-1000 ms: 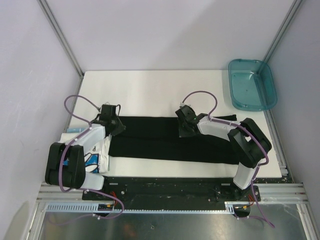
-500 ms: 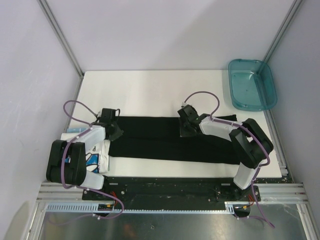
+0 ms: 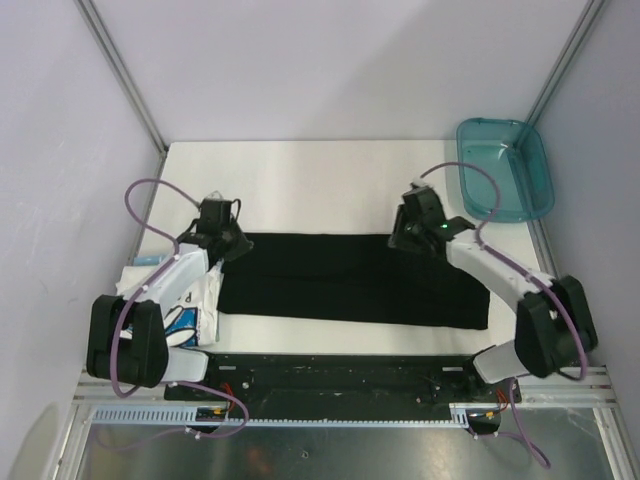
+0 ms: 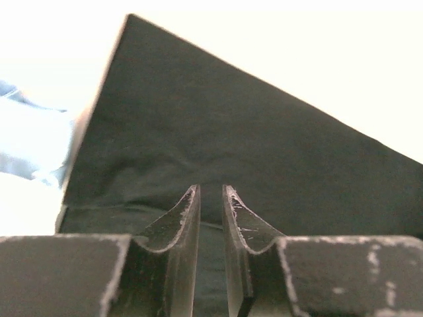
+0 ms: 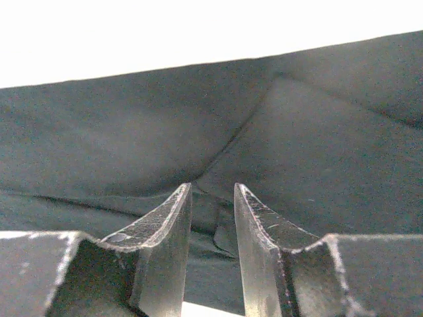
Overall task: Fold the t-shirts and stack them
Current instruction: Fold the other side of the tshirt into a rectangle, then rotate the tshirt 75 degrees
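At the left near corner of the white desk (image 3: 320, 180) lies the white t-shirt (image 3: 200, 315). It is bunched, and some blue print shows on it. The left arm (image 3: 170, 285) runs straight over this shirt and hides most of it, so its shape cannot be made out.

Just beside it to the right, the black t-shirt (image 3: 350, 285) is spread flat on the desk as a long folded band reaching almost to the right side.

The left gripper (image 3: 228, 245) sits at the band's far left corner. In the left wrist view its fingers (image 4: 188, 211) stand almost together with only a thin slit between them, low over the black cloth (image 4: 251, 125). Whether they pinch any cloth cannot be told.

A purple cable (image 3: 140, 200) loops up behind this arm.

The right gripper (image 3: 403, 238) hovers further right above the band's far edge. The right arm (image 3: 500, 275) slants across the right end of the black t-shirt and covers part of it. In the right wrist view its fingers (image 5: 254, 218) stand a little wider apart, and creases in the black cloth (image 5: 119, 132) run toward the gap. Whether a fold is caught there cannot be told.

The teal bin (image 3: 470, 170) stands at the far right corner of the desk, apart from both shirts and near the right arm's cable loop (image 3: 480, 180).
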`<control>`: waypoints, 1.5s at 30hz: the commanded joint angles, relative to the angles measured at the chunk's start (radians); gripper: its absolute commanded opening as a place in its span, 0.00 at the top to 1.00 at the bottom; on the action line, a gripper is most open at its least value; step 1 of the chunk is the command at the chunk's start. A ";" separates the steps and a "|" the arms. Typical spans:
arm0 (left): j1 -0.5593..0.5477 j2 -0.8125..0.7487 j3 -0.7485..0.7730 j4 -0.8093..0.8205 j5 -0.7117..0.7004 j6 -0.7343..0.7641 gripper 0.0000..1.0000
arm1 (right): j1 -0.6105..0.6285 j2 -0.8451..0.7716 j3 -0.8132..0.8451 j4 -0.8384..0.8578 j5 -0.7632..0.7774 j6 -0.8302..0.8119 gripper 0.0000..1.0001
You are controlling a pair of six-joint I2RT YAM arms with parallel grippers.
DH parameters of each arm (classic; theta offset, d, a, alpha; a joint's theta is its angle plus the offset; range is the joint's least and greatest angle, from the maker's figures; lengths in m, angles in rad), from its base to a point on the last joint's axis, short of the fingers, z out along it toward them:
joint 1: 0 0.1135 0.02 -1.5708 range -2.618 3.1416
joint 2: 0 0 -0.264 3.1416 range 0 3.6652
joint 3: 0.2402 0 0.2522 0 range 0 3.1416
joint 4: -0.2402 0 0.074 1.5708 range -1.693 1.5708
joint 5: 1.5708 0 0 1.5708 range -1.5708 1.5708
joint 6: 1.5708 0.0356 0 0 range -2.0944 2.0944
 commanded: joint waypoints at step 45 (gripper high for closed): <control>-0.264 0.239 0.196 0.053 0.351 0.079 0.72 | -0.455 -0.649 -0.554 -0.422 -0.012 0.661 0.37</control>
